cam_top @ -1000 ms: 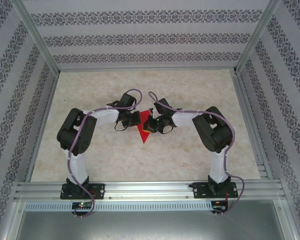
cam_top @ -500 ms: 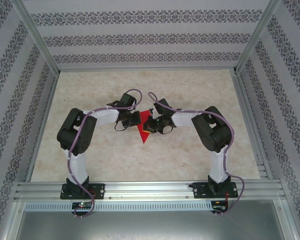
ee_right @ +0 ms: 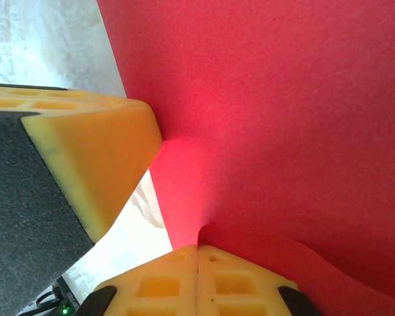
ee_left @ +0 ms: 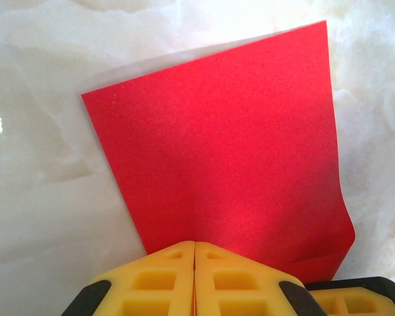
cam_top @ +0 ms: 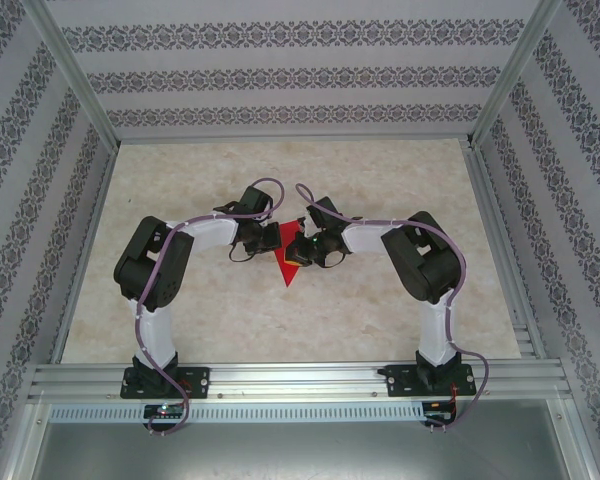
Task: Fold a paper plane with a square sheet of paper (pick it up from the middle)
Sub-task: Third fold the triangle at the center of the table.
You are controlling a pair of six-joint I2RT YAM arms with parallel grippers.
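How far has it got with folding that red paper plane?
Early on. Done: the red sheet is held, with the right gripper shut on it. In hand: from above it looks like a triangle, perhaps a first fold. Left: the remaining folds; no plane shape yet.

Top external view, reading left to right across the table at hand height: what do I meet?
left arm → left hand → red paper → right hand → right arm
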